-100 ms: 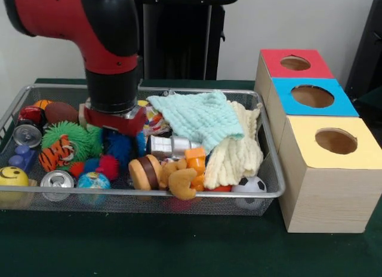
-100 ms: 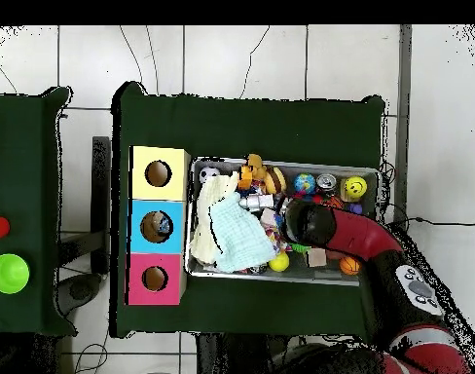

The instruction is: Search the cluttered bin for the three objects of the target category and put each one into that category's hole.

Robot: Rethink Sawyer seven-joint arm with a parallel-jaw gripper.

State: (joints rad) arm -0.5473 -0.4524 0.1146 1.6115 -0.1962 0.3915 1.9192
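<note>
Down in the wire bin (image 1: pixel 271 190) we see our hand (image 1: pixel 114 123) buried among the toys, just above a blue fuzzy ball (image 1: pixel 119 147); whether it is clenched or released we cannot tell, since the wrist hides it. Beside it lie a green spiky ball (image 1: pixel 68 134), a tiger-striped toy (image 1: pixel 57 153) and a mint cloth (image 1: pixel 200 117). Three wooden boxes stand touching the bin on the green surface (image 1: pixel 179 247): red hole (image 1: pixel 295 63), blue hole (image 1: pixel 312 96), yellow hole (image 1: pixel 336 141). Something, perhaps a small object, shows inside the blue hole from overhead.
</note>
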